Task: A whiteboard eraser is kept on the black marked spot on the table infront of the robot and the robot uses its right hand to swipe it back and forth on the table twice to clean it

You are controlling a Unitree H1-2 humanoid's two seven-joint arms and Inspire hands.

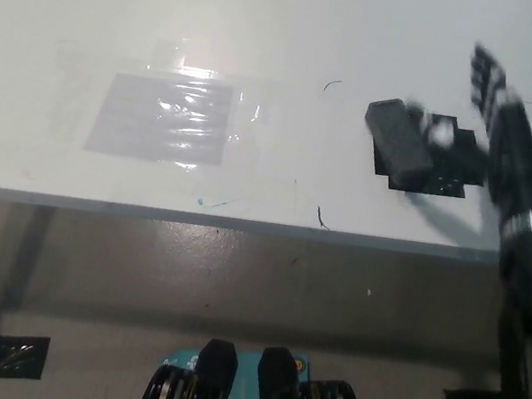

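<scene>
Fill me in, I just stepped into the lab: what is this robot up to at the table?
The robot's black right hand hangs blurred above the white table, just right of a dark whiteboard eraser. The hand holds nothing. The eraser lies on the table, partly over the black marked spot near the front edge. A taped clear plastic sheet lies further left, untouched. The white left hand is out of view.

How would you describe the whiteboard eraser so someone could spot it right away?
On the white table, look right of the shiny taped plastic sheet to the black marked spot. The eraser is the dark grey block lying across its left edge, beside the black right hand.
</scene>
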